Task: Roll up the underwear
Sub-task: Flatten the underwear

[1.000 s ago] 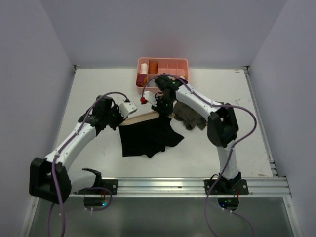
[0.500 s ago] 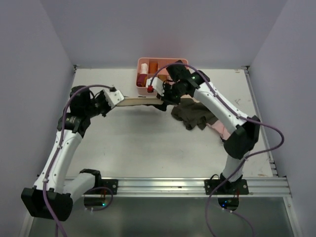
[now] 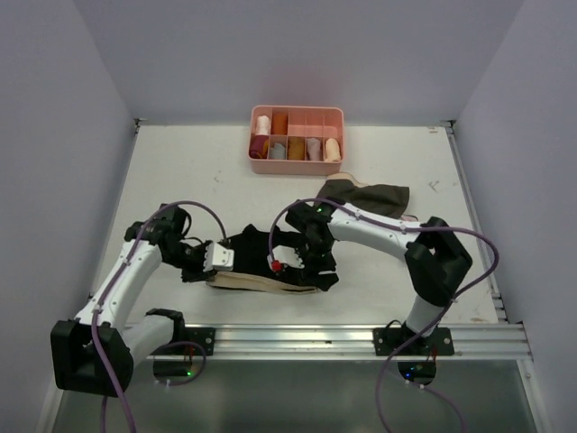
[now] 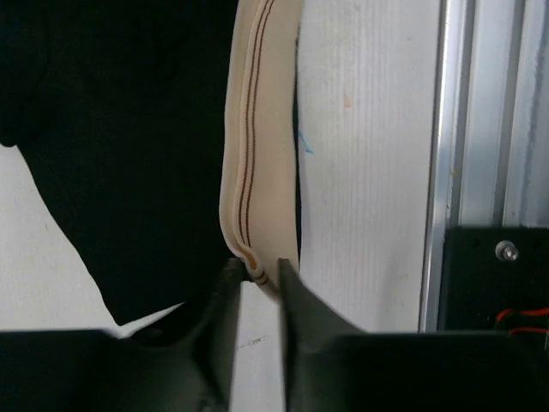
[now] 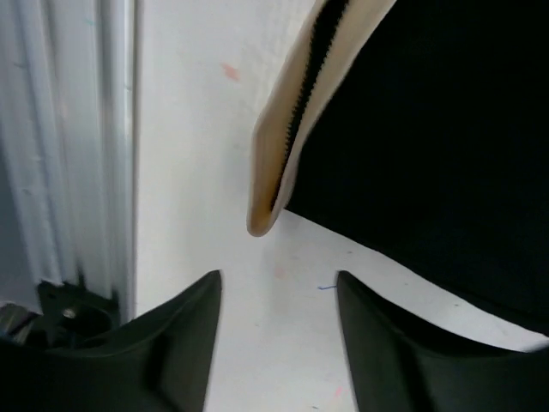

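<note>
– Underwear (image 3: 261, 253), the small black cloth piece with the light beige waistband (image 4: 257, 154): where is it lying now?

– It is lying flat on the white table (image 4: 360, 129), between the two grippers. The waistband is running to the right from the left gripper (image 4: 257, 270), and the black cloth is spreading ahead and to the right of those fingers.

– Are those fingers holding it?

– They are standing only a little apart. The end of the band is sitting just between the tips, and it is looking loose there, not pinched.

– And the right gripper (image 5: 279, 283)?

– Its fingers are gaping wide and touching nothing. The other end of the band is lying just ahead of them, apart from both tips.

– Why is one gripper sitting at each end?

– I am thinking it is for making the band straight and the cloth flat, so that a roll can begin from an even edge.

– So how far is the task going?

– I am judging that the rolling itself is not yet begun. The grey metal rail (image 4: 455, 129) is running close beside the fingers, so the next grasp is needing some care there.
</note>
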### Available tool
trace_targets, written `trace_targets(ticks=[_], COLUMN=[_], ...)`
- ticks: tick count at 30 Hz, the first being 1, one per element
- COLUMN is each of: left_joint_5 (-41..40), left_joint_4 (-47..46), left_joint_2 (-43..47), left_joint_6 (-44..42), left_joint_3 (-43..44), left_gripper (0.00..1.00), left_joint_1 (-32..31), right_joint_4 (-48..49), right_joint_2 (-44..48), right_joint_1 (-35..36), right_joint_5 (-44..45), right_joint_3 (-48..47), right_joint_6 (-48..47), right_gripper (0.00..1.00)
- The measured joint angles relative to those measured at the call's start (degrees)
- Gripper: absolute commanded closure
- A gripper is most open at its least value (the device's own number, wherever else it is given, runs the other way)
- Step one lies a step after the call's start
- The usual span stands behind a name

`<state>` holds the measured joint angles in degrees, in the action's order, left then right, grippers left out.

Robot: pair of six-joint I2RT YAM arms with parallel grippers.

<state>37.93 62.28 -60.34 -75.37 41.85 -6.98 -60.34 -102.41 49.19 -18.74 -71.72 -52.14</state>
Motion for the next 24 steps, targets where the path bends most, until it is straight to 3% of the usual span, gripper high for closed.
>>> trace_targets(ticks=[2,3,4,6,7,10,13,20,24], left_joint_5=[0.2,0.2,0.2,0.2,0.2,0.4,-0.5,-7.0,-11.2], left_joint_4=[4.0,5.5,6.7,8.0,7.9,4.5,-3.7,-22.0,-25.5], left_joint_2=[-0.1,-0.2,-0.3,-0.5,-0.7,-1.6,-4.7,-20.9,-26.0], left_joint_6=[-3.0,-4.0,-5.1,-5.6,-5.2,-1.1,6.6,21.4,23.5], left_joint_3=[1.0,1.7,2.6,4.2,4.9,6.1,6.1,6.0,6.0], left_gripper=[0.55,0.44,0.44,0.44,0.45,0.53,0.66,0.75,0.84], left_joint_1=[0.0,0.0,0.0,0.0,0.0,0.0,0.0,0.1,0.1], right_joint_4=[-2.4,-3.9,-4.9,-5.7,-5.4,-2.5,1.6,7.6,7.1], right_joint_2=[2.8,4.4,5.5,7.2,7.5,5.9,0.9,-12.3,-18.4], right_joint_1=[0.9,1.0,1.0,0.1,-0.5,-3.7,-5.8,-5.8,-5.7], right_joint_5=[-2.1,-3.2,-3.9,-5.6,-6.4,-7.2,-7.3,-3.7,-0.2], right_joint_3=[-0.6,-1.5,-2.7,-5.9,-7.1,-10.8,-13.5,-14.1,-16.7], right_joint_6=[-1.0,-1.2,-1.1,-0.1,1.3,7.4,14.2,26.1,29.0], right_gripper=[0.32,0.32,0.35,0.45,0.59,0.8,0.89,0.92,0.92])
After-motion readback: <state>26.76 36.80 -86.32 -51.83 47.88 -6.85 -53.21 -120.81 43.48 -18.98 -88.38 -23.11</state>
